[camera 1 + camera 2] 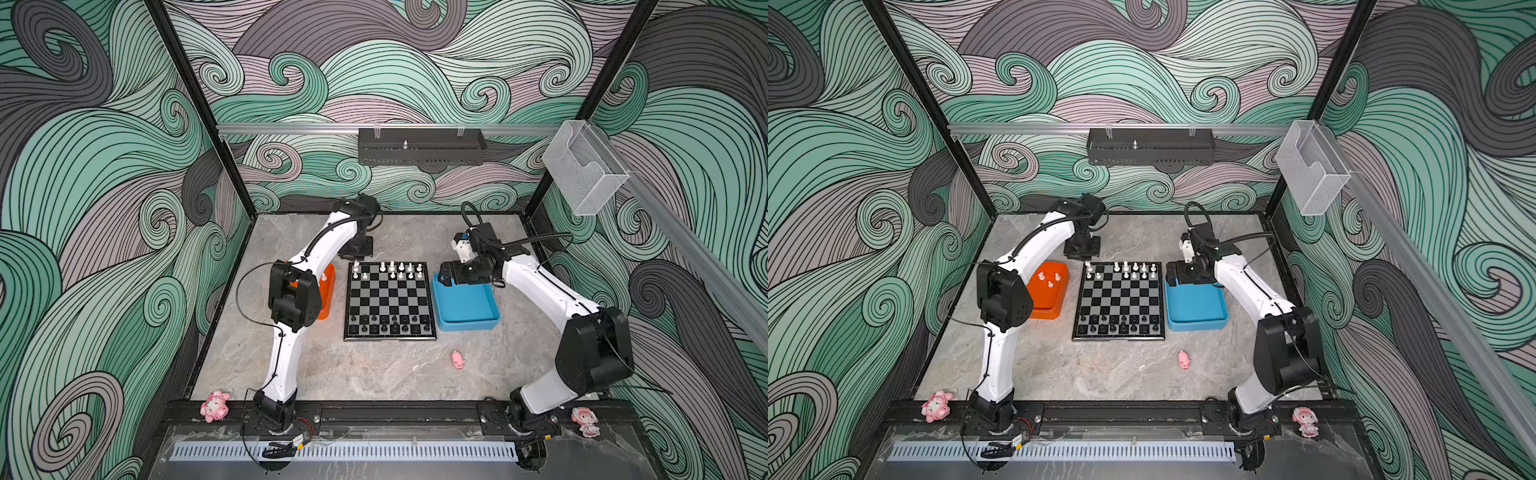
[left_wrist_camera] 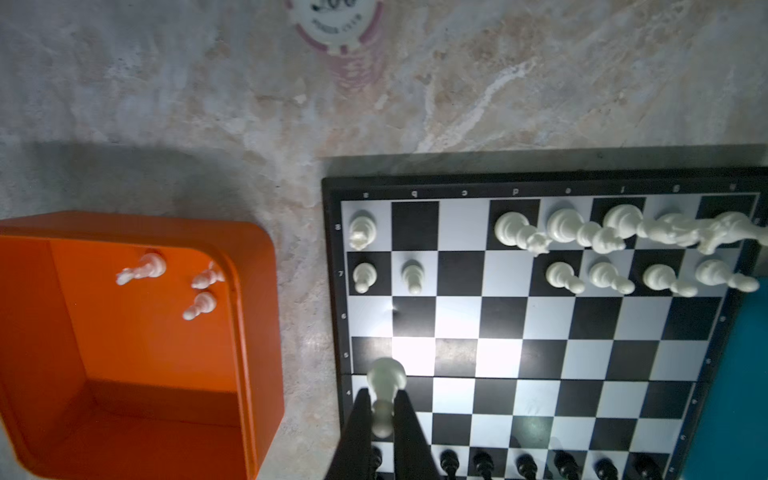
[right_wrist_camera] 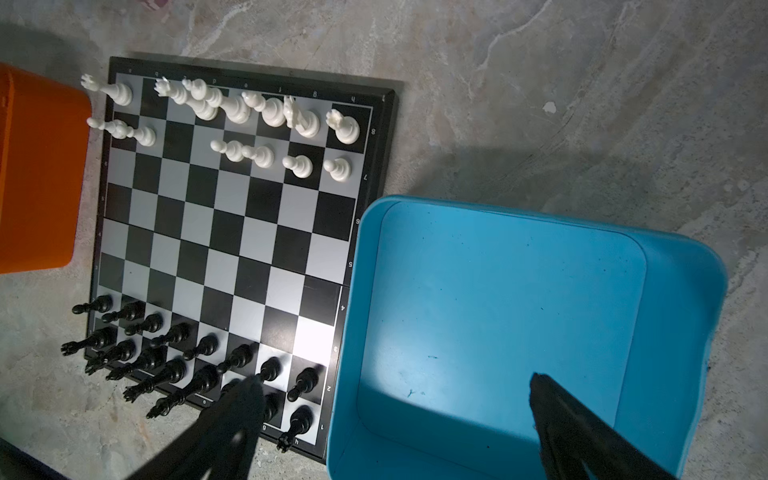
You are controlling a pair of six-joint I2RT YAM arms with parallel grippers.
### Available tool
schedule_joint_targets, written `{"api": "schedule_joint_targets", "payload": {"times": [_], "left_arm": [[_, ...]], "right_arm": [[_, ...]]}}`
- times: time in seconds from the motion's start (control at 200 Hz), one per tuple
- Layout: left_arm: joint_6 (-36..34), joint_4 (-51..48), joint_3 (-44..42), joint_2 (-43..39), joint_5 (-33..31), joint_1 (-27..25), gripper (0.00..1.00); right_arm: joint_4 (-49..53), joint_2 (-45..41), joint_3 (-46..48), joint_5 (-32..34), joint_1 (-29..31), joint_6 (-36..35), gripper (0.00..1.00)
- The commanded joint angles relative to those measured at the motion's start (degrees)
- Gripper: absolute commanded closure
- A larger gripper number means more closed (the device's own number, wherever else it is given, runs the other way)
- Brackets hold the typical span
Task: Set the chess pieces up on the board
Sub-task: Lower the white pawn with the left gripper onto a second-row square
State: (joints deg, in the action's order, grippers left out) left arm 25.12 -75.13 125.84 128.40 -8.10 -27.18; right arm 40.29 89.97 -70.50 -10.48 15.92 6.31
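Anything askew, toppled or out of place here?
Nothing toppled. The black-and-grey chessboard lacks four white plastic pieces: three sit in the orange plastic tray, one is in the left claw. A pink pig figurine lies stray on the table.

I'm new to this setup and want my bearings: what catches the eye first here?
The chessboard sits mid-table, black pieces lined up on its near rows, white pieces with gaps on the far rows. Left of it an orange tray holds three loose chessmen, and the left claw grips a white piece at the board's edge nearest that tray.
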Motion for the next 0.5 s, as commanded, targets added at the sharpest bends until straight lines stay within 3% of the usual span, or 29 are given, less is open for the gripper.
{"api": "schedule_joint_targets", "payload": {"times": [0.0, 0.495], "left_arm": [[1.1, -2.9, 4.8, 3.4, 1.4, -1.4, 0.89], [0.2, -1.5, 8.8, 11.2, 2.3, -2.9, 0.89]], "right_arm": [[0.7, -2.0, 0.9, 0.0, -0.9, -0.8, 0.01], [0.7, -1.9, 1.8, -0.7, -2.4, -1.1, 0.01]]}}
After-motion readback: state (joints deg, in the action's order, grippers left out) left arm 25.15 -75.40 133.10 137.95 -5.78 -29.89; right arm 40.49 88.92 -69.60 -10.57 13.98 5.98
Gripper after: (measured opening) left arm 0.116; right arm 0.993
